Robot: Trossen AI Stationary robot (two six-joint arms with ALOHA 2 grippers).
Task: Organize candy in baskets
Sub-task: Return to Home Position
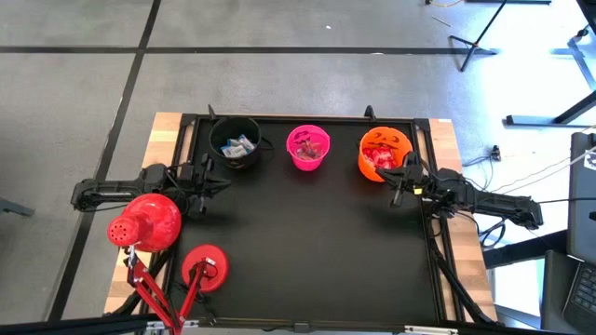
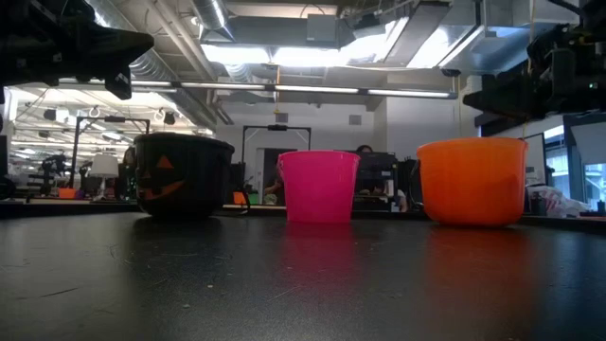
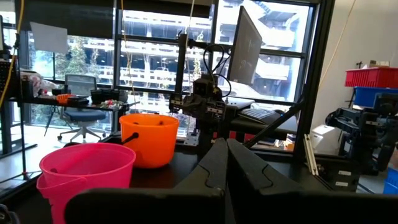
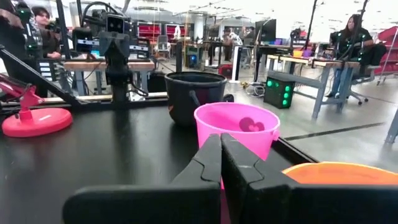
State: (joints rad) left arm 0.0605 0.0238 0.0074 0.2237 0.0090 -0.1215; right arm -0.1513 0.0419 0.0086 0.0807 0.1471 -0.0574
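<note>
The candy (image 1: 239,146) lies inside the 3 buckets along the far edge of the table (image 1: 317,251). Blue-and-white pieces are in the black bucket (image 1: 235,141), dark red ones in the pink bucket (image 1: 308,147) and red ones in the orange bucket (image 1: 384,154). No sweet shows on the black top itself, so the sorting seems done.

Each piece looks light, flat and thin. The crinkly wrapper is likely slick and gives under pressure. A gentle pinch across the flat body, or on a wrapper end, would probably hold best. The buckets look like light plastic and would likely slide or tip if nudged at the rim.

The left gripper (image 3: 224,142) hangs raised beside the black bucket, its 2 fingers pressed together on nothing. The right gripper (image 4: 220,137) hangs beside the orange bucket, its fingers likewise together and empty.
</note>
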